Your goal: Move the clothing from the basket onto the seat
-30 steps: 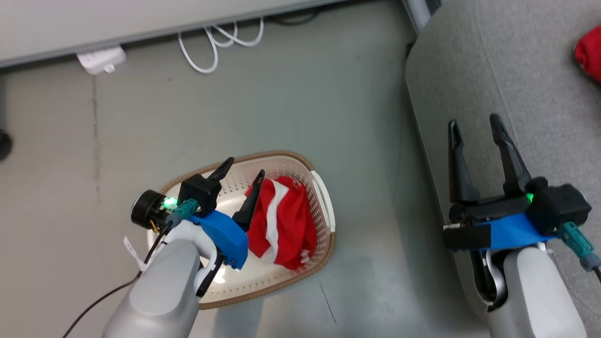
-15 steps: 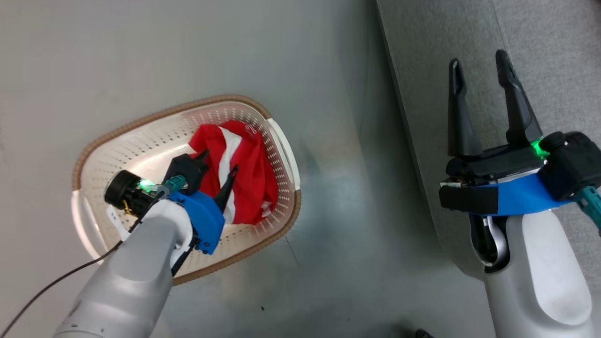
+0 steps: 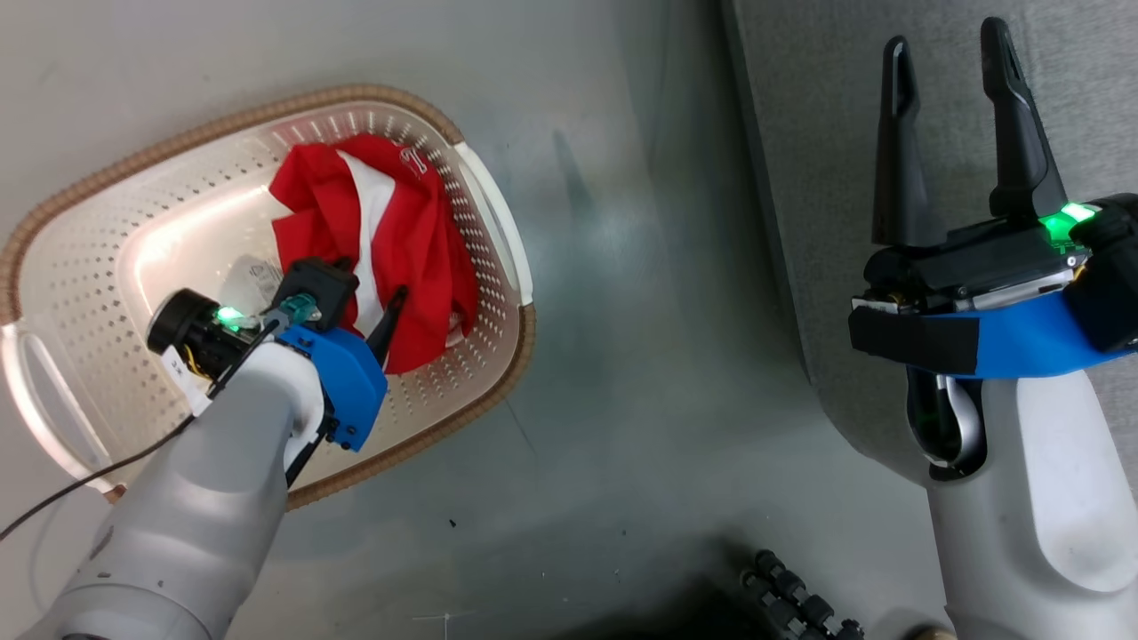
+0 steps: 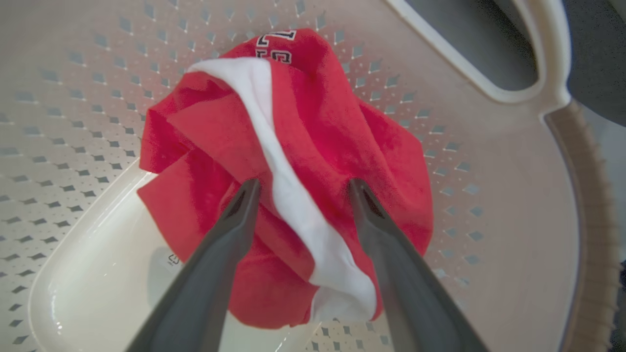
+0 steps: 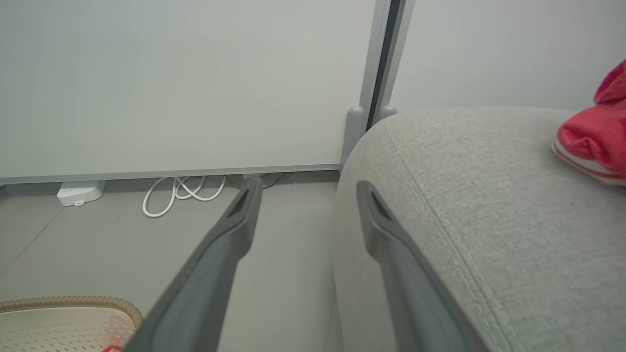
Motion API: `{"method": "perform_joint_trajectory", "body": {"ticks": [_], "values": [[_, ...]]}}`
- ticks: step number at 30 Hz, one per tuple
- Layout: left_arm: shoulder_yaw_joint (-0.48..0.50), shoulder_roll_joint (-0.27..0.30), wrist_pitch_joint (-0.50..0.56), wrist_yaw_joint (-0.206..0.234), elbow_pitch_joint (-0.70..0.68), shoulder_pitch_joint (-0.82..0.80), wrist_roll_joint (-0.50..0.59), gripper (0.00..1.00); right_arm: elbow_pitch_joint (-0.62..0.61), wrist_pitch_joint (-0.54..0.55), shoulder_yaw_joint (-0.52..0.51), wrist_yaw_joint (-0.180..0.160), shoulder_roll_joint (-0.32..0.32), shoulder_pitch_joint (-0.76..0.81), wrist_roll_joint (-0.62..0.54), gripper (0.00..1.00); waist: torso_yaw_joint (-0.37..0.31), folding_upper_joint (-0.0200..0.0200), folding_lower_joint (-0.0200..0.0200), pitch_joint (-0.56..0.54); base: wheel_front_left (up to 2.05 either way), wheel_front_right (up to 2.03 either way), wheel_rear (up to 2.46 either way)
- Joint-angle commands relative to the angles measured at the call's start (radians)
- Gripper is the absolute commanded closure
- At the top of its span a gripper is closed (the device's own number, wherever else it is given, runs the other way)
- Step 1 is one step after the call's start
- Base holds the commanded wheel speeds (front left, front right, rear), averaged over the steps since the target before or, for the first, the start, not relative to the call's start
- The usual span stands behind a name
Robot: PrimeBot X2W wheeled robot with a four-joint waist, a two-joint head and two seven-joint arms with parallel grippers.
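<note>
Now that the left pincer (image 4: 303,185) has gone deeper into the one basket (image 3: 107,267) on the floor, its two fingers stand apart over the red clothing (image 3: 418,240) lying there. The right pincer (image 3: 947,40) hangs wide apart at the sofa's (image 3: 800,133) left edge. One more red piece (image 5: 594,132) lies far off on the sofa.

a home corner mocked up in a lab or office: a grey sofa (image 5: 489,205) and laundry basket (image 3: 89,267) on bare grey floor (image 3: 622,356), plain partition panels (image 5: 171,83), loose white cable (image 5: 182,189) below.
</note>
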Motion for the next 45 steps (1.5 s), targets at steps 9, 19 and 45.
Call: {"method": "perform_joint_trajectory", "body": {"ticks": [9,19,45], "values": [[-0.059,0.025,0.011,0.001,0.047,-0.071,-0.016,0.00,-0.018,-0.001,0.003,-0.001,0.001,-0.035,0.011,0.00,-0.009,0.0000,0.0000,0.092,0.00,0.00,0.00],[-0.096,0.021,0.012,0.001,0.070,-0.097,-0.034,1.00,-0.024,-0.001,-0.008,-0.001,0.001,-0.037,0.009,0.00,-0.005,0.0000,0.0000,0.115,0.00,0.00,0.00],[-0.155,-0.037,-0.019,0.001,-0.108,-0.003,-0.149,1.00,0.036,-0.001,-0.038,-0.001,0.001,0.005,-0.037,0.00,0.110,0.0000,0.0000,-0.070,0.00,0.00,0.00]]}}
